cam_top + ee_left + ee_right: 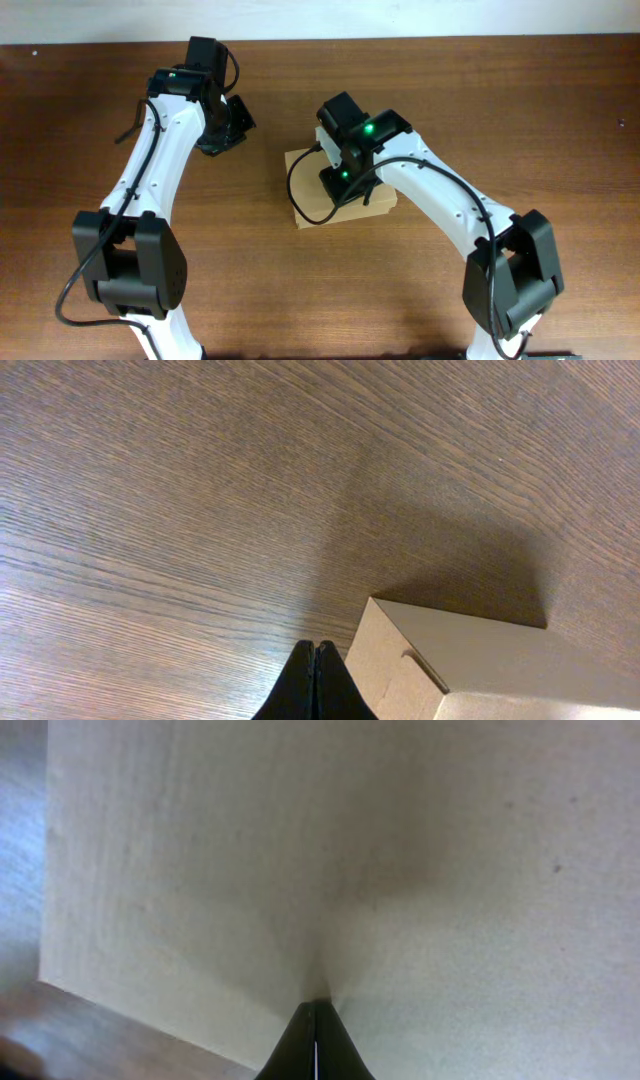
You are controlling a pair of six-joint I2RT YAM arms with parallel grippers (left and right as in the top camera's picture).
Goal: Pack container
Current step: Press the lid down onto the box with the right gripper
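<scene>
Item: plain tan-brown rectangular cardboard container (308, 205), overhead centre, lid down; my right gripper (316, 1012) clenched empty at its top, best pressed squarely to seat the flap; left gripper (315, 652) clenched empty, over the brown wooden worktop (150, 510) beside it.

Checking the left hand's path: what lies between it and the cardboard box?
Only bare wooden table lies between the shut left hand and the box. The overhead view shows this, and the left wrist view agrees.
</scene>
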